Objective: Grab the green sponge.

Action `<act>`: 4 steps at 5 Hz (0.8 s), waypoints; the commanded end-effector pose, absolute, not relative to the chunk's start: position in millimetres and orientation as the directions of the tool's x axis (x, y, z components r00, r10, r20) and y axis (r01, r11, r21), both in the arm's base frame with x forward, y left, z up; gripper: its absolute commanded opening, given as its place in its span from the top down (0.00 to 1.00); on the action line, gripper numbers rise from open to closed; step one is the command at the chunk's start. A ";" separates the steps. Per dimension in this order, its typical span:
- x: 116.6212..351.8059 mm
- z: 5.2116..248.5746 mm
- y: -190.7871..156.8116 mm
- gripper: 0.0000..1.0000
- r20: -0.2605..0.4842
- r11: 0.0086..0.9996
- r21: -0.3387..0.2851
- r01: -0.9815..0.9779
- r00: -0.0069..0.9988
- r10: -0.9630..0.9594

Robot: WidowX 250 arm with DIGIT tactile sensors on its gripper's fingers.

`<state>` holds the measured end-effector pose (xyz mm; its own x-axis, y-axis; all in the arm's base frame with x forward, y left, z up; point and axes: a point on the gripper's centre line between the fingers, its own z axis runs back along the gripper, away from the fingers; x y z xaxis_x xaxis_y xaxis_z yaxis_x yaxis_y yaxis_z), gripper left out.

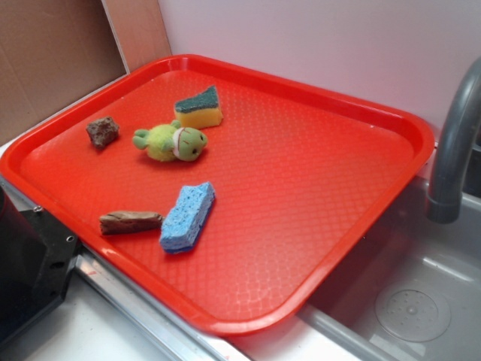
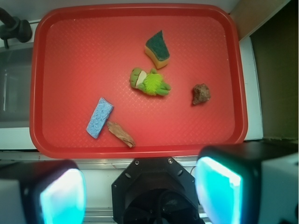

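The end effector (image 2: 140,193) hangs high above the near rim of the red tray (image 2: 42,84), pads spread apart and empty. Beyond it lie one brown stick (image 2: 121,133), one blue sponge (image 2: 99,117), one rock (image 2: 201,94), one plush turtle (image 2: 149,81), and farthest, the green sponge (image 2: 158,49).

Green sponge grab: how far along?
Nothing done yet. The green sponge lies untouched near the far edge of the red tray, beside the plush turtle. In hand: the pincer hangs open high above the tray's near edge, pads wide apart, holding nothing. Left: move over the sponge, descend, close on it, lift.
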<state>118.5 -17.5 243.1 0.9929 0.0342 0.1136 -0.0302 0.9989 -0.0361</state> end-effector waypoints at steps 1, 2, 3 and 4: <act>118.5 243.1 -17.5 0.00 0.114 0.999 -0.036 -0.030 0.993 0.034; 130.4 235.1 -16.2 0.00 0.147 0.997 -0.022 -0.070 0.986 0.072; 151.1 221.4 -2.9 0.00 0.188 0.988 -0.043 -0.149 0.970 0.154; 183.1 199.8 11.5 0.00 0.250 0.973 -0.067 -0.221 0.941 0.230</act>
<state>181.9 9.8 191.1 0.9488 0.2290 0.2176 -0.2224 0.9734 -0.0549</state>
